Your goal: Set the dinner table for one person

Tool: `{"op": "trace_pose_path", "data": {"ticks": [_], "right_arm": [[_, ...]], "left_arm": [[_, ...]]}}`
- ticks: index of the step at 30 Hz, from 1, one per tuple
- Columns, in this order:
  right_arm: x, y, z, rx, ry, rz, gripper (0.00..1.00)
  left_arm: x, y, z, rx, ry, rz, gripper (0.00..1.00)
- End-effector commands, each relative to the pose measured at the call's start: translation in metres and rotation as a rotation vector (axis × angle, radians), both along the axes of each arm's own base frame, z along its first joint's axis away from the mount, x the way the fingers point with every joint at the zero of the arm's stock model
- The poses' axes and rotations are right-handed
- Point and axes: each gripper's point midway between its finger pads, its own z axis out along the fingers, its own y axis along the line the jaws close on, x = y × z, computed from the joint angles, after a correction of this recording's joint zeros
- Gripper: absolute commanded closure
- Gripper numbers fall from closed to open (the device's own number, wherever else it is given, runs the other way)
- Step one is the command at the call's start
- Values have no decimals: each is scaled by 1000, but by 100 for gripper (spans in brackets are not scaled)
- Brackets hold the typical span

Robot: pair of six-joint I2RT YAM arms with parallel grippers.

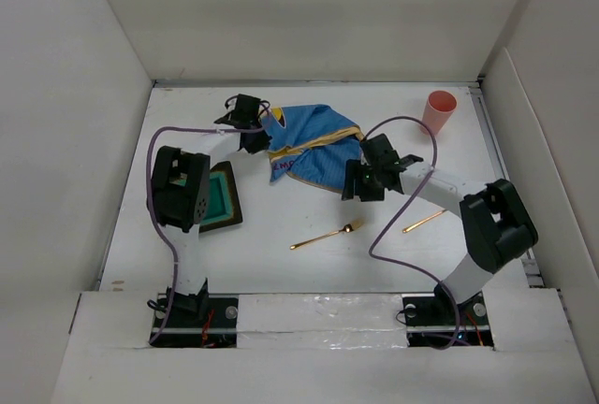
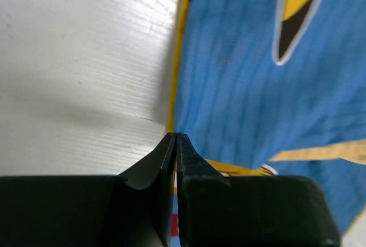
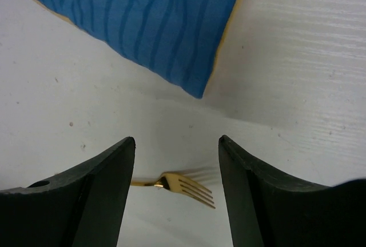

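Observation:
The dinner table (image 1: 309,278) is a matte white surface walled by white panels. A crumpled blue cartoon-print placemat (image 1: 314,147) lies at its middle back. My left gripper (image 1: 251,131) is shut on the placemat's yellow-trimmed left edge; the left wrist view shows the jaws (image 2: 175,136) pinched on the cloth (image 2: 257,87). My right gripper (image 1: 361,185) is open and empty, just off the placemat's near right corner (image 3: 166,24). A gold fork (image 1: 328,234) lies on the table; its tines (image 3: 186,187) show between the open right fingers, below them.
A pink cup (image 1: 440,109) stands at the back right. A second gold utensil (image 1: 424,221) lies right of the fork. A square dark-rimmed teal plate (image 1: 221,196) sits at the left, partly under the left arm. A silver tape strip (image 1: 318,303) runs along the near edge.

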Motion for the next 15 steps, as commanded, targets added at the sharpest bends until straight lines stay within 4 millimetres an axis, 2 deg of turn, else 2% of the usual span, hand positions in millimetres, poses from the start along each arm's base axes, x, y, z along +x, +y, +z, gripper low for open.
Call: {"op": "trace_pose_path", "data": {"ticks": [1, 3, 5, 7, 8, 9, 10, 12, 13, 15], "right_arm": [[21, 16, 0, 38, -53, 1, 35], [25, 19, -9, 33, -34, -4, 36], [38, 24, -16, 52, -34, -11, 38], [47, 29, -21, 62, -43, -26, 59], [57, 30, -16, 58, -66, -44, 66], [65, 27, -16, 51, -73, -64, 81], [71, 28, -15, 49, -77, -80, 87], [99, 18, -6, 43, -118, -137, 100], [107, 13, -4, 38, -121, -154, 100], [141, 2, 14, 49, -163, -204, 100]], "left_arm": [[17, -4, 89, -76, -214, 3, 100], [19, -5, 106, -89, -250, 5, 100], [18, -6, 127, -127, -285, -9, 100], [18, -2, 144, -147, -318, -1, 100], [19, 3, 150, -154, -330, 8, 100], [18, 3, 155, -163, -338, 10, 100], [17, 7, 166, -177, -359, 16, 100], [19, 16, 176, -195, -380, 36, 100], [17, 15, 185, -203, -397, 35, 100], [19, 26, 195, -206, -415, 58, 100]]}}
